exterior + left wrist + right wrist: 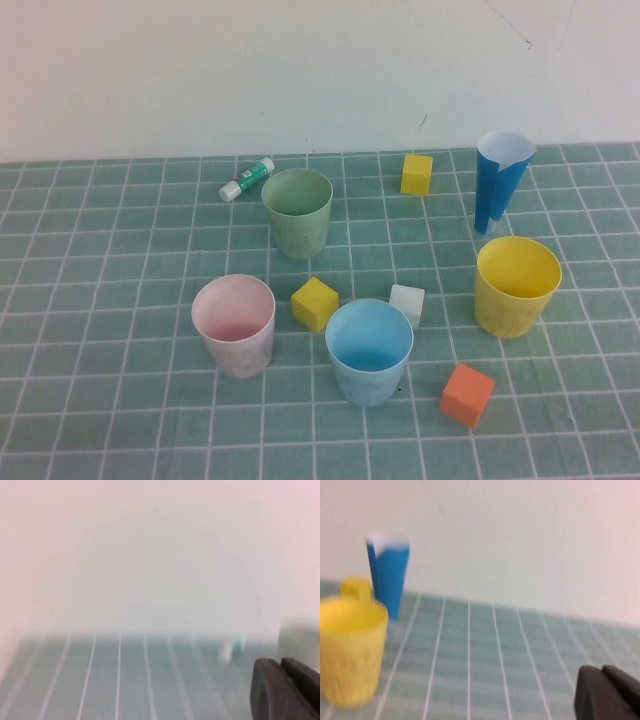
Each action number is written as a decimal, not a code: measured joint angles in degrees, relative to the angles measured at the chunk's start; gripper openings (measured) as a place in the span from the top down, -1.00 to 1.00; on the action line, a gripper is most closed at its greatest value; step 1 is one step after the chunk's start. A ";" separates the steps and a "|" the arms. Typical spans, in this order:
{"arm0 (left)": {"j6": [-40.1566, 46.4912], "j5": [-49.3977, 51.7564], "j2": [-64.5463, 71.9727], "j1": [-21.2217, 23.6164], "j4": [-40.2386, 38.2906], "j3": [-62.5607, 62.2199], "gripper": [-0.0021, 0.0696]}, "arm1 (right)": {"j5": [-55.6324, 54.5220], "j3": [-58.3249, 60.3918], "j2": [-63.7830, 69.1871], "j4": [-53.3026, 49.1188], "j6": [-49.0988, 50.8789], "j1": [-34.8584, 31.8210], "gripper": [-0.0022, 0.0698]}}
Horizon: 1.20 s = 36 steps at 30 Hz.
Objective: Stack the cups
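Four cups stand upright and apart on the green checked cloth (100, 300), none nested yet. Green cup (298, 211) is farthest back, near the middle; a glue stick (246, 179) lies just beside it on my left, tilted across the grid lines. Pink cup (234, 325) is front left. Blue cup (369, 350) is front centre. Yellow cup (516, 285) is to my right, mid-depth, mouth up like the others. Between pink and blue sits a yellow cube (315, 303); a white cube (406, 305) stands just behind the blue cup's rim toward the yellow cup. An orange cube (467, 394) sits in front, right of the blue cup. A second yellow cube (417, 174) is at the back, and a tall blue-and-white paper cone (501, 180) stands behind the yellow cup, apart from it. My left gripper (285, 690) is outside the high view, held high over the cloth at my left; its fingers are pressed together on nothing. My right gripper (607, 695) is likewise out of the high view, high at my right, fingers closed and empty, with the yellow cup and the cone well ahead of it.
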 joint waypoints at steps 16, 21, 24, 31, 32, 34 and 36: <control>0.00 -29.88 0.00 0.00 0.72 0.00 0.95 | -45.89 0.00 0.00 -1.10 6.82 0.00 0.95; 0.45 -30.66 0.00 0.00 -0.12 -0.29 0.95 | -45.73 0.00 0.00 -1.10 9.32 0.00 0.95; 2.24 -15.83 -0.02 0.00 -0.52 -4.76 0.95 | -38.84 -1.94 0.00 -1.10 9.42 0.00 0.95; 4.94 4.62 9.60 0.00 1.79 -20.74 0.95 | -18.41 -13.00 0.81 -10.86 10.15 0.00 0.95; 5.03 6.15 12.27 0.00 2.48 -22.65 0.95 | -17.11 -14.23 1.91 -12.63 10.88 0.00 0.95; 5.03 7.76 17.20 0.00 3.09 -25.46 0.95 | -15.26 -16.05 4.71 -15.55 13.00 0.00 0.95; 4.47 8.18 22.59 0.00 3.09 -27.59 0.95 | -14.64 -16.65 8.09 -18.08 16.07 0.00 0.95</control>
